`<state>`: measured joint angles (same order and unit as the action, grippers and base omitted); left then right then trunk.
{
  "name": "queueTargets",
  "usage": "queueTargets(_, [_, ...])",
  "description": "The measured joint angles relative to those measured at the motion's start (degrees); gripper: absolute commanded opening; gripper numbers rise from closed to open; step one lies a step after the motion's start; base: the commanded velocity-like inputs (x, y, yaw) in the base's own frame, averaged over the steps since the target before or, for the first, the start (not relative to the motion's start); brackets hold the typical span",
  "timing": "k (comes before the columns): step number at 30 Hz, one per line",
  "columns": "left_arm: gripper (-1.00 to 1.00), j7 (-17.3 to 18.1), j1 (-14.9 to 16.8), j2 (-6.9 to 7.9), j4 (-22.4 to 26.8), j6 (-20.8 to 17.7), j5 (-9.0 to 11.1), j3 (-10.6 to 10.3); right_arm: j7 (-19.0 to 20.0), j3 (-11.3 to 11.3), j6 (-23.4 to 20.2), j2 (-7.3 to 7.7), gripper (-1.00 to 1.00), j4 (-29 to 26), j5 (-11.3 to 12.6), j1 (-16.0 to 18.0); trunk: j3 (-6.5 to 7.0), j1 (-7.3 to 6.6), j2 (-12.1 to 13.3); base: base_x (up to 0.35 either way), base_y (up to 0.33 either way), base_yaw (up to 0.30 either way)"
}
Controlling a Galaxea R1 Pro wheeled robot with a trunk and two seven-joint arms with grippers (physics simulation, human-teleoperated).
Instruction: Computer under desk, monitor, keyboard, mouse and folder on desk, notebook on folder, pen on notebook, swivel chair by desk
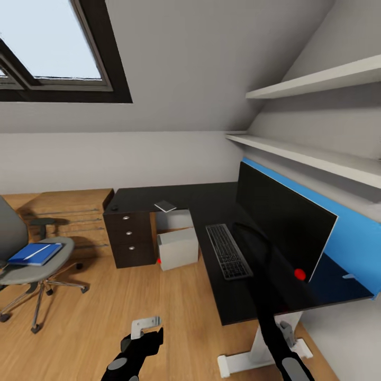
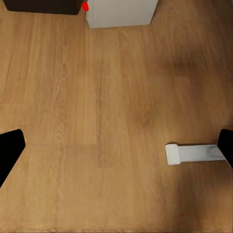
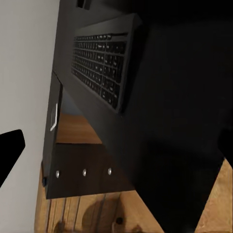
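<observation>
While the keyboard [image 1: 228, 251] already lay beside the monitor [image 1: 280, 224] on the dark surface [image 1: 211, 201], the folder [image 1: 35, 253] sat on the swivel chair [image 1: 32, 264], well apart. Both arms hung empty, jaws spread. Judging so, fetching the folder seemed next, requiring a turn leftward.

Left hand [image 1: 142, 338] low, fingers apart; right hand raised forward, apparently open.
</observation>
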<state>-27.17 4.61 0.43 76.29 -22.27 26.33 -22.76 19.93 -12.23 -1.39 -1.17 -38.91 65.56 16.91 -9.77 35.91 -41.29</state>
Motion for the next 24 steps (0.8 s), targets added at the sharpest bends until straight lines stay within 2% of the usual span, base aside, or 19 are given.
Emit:
queueTargets(4, [1.0, -0.04, -0.01, -0.02, -4.95, 0.42, -0.1, 1.37, -0.02, 0.13, 5.51, -0.05, 1.0, 2.98, -1.15, 0.0, 0.0, 0.0, 0.0, -0.334, 0.0, 0.0])
queueTargets(6, [1.0, 0.04, 0.01, -0.02, -8.07, 0.62, -0.12, 1.77, -0.04, 0.19, 9.57, -0.12, 1.0, 4.41, -3.21, -0.01, 0.0, 0.0, 0.0, -0.334, 0.0, 0.0])
queueTargets(7, [1.0, 0.08, 0.0, -0.01, -10.12, 0.88, -0.11, 1.95, -0.05, 0.17, 12.11, -0.14, 1.0, 5.24, -5.05, -0.01, 0.0, 0.0, 0.0, -0.334, 0.0, 0.0])
queueTargets(9, [1.0, 0.11, 0.0, 0.03, -12.43, 1.52, -0.12, 2.08, 0.0, 0.09, 14.27, -0.16, 1.0, 6.17, -7.09, -0.01, 0.0, 0.0, 0.0, -0.334, 0.0, 0.0])
queueTargets(10, [1.0, 0.14, 0.0, 0.18, -14.7, 2.73, -0.11, 2.2, 0.05, 0.07, 15.76, -0.17, 1.0, 7.45, -9.03, -0.01, 0.0, 0.0, 0.0, -0.334, 0.005, 0.0])
queueTargets(12, [1.0, 0.16, 0.0, 0.32, -17.14, 4.62, -0.13, 2.28, 0.08, 0.04, 16.8, -0.18, 1.0, 9.3, -10.99, -0.01, 0.0, 0.0, 0.0, -0.329, 0.042, 0.0])
queueTargets(14, [1.0, 0.21, 0.0, 0.47, -20.6, 8.16, -0.09, 2.3, 0.04, 0.07, 17.99, -0.19, 1.0, 12.77, -13.63, -0.01, 0.0, 0.0, -0.01, -0.283, 0.121, 0.0])
queueTargets(18, [1.0, 0.27, 0.0, 0.56, -24.64, 13.07, -0.02, 2.34, -0.04, 0.07, 20.4, -0.09, 1.0, 17.61, -16.56, -0.01, 0.0, -0.02, 0.0, -0.156, 0.215, 0.0])
queueTargets(19, [1.0, 0.31, -0.01, 0.58, -26.47, 15.13, 0.05, 2.36, -0.05, 0.04, 22.34, -0.06, 1.0, 19.57, -17.68, -0.01, -0.01, -0.03, 0.0, -0.072, 0.277, 0.0])
queueTargets(24, [1.0, 0.28, -0.01, 0.57, -31.34, 18.79, 0.14, 2.29, -0.15, 0.18, 28.24, -0.05, 1.0, 23.74, -19.74, -0.01, 0.0, -0.04, 0.0, -0.037, 0.304, 0.0])
